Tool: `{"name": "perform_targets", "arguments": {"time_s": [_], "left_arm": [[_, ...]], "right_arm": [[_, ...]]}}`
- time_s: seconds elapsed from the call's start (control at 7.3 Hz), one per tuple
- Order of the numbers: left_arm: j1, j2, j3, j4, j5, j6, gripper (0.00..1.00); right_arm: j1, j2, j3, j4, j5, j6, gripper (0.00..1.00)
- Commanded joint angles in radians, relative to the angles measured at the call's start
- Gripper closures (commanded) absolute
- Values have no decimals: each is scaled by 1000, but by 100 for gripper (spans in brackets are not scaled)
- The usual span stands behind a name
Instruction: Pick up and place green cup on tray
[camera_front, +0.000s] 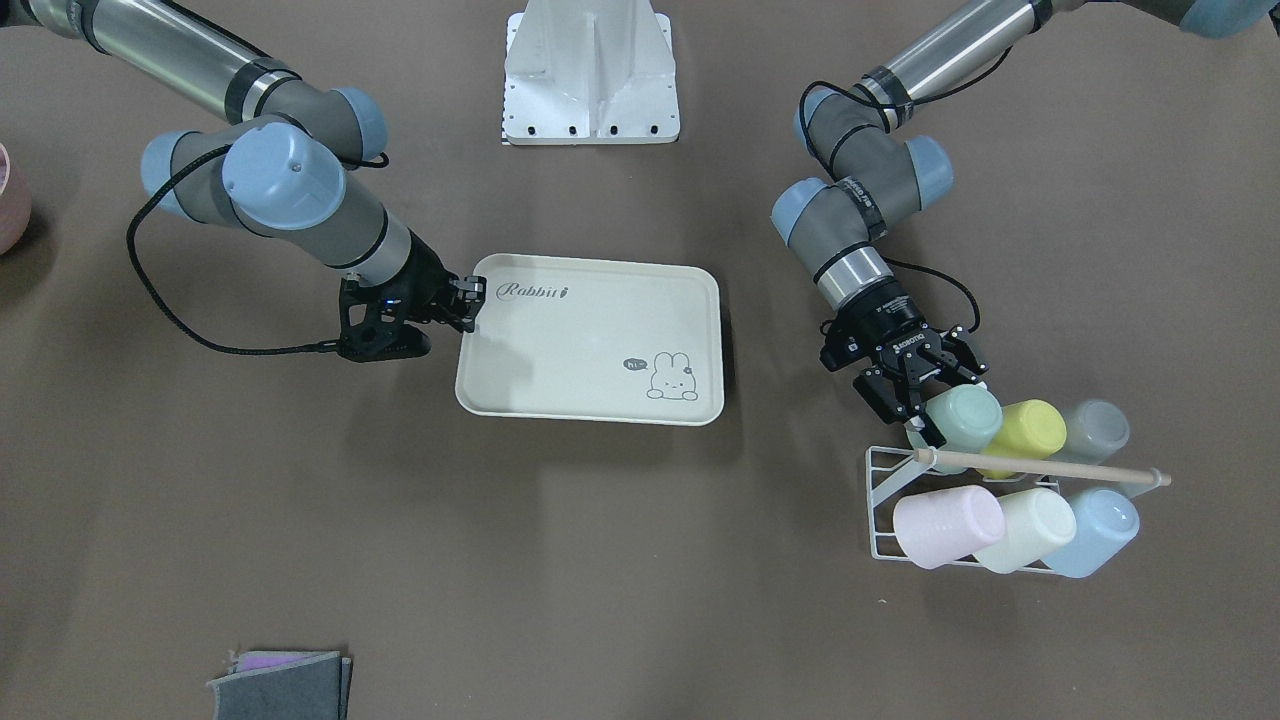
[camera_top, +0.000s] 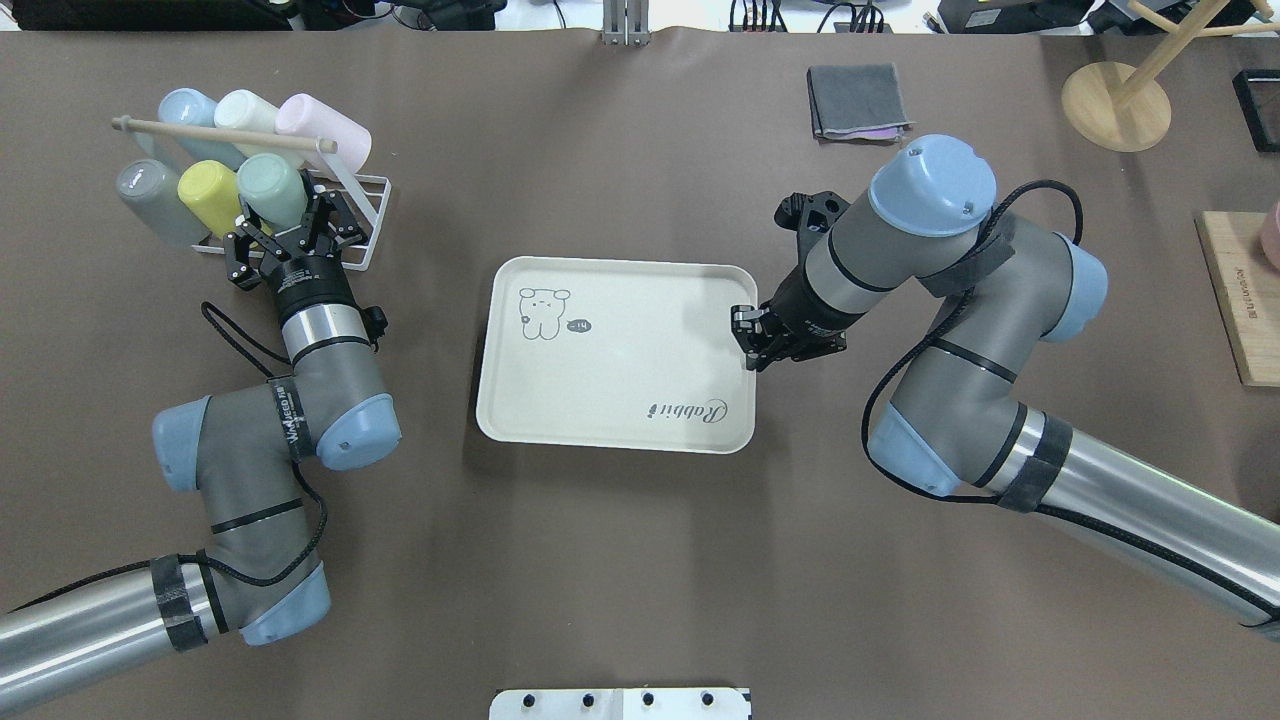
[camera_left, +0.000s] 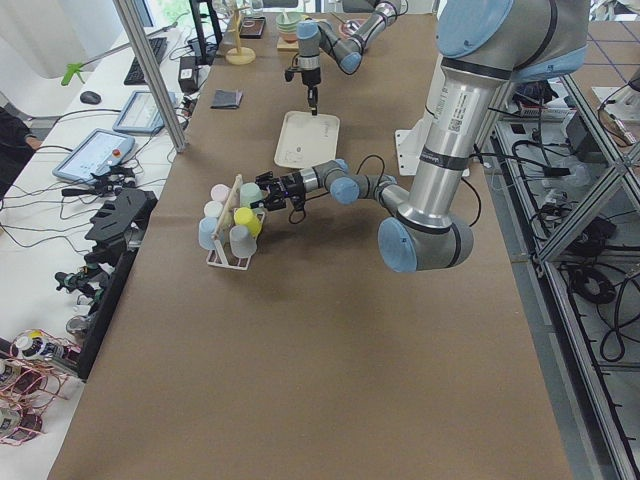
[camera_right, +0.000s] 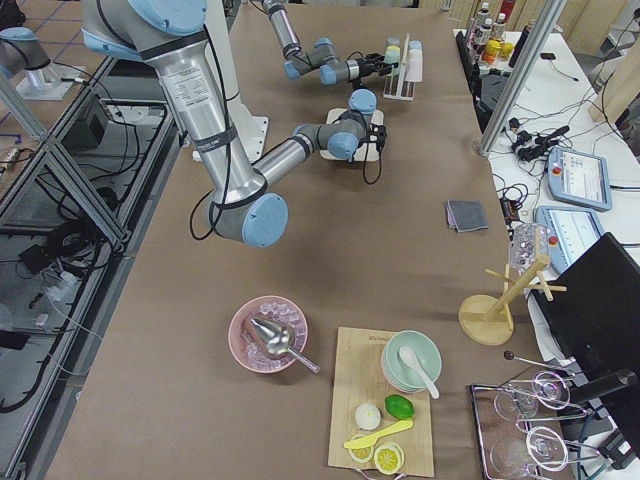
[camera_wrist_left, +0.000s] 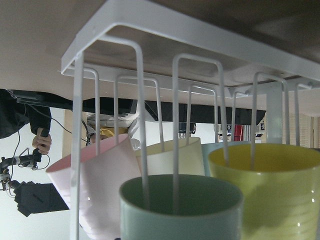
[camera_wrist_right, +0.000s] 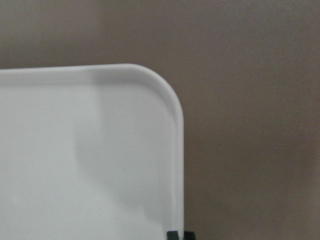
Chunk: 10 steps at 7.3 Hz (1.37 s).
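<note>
Green cup lies inside wide-spread left gripper.

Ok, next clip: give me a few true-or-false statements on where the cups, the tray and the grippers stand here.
1. The tray holds no cup. True.
2. The green cup lies on the table beside the rack. False: it sits in the rack, next to the yellow cup.
3. The left gripper has its fingers spread open at the green cup. True.
4. The rack holds four cups. False: it holds six.
5. The right gripper hovers over the rack. False: it is at the tray's edge.
</note>
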Motion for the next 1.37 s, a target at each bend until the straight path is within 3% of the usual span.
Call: {"name": "perform_targets", "arguments": {"time_s": [0.0,0.96,1.23], "left_arm": [[0,1,-18,-1,5,30,86],[2,36,-178,-11,5,141,84],[-1,82,-297,-132,5,290,84]], "right_arm": [[-17,40,-32,0,-7,14,100],[-65,19,-45,4,-7,-24,100],[-65,19,-54,12,-7,-24,100]]}}
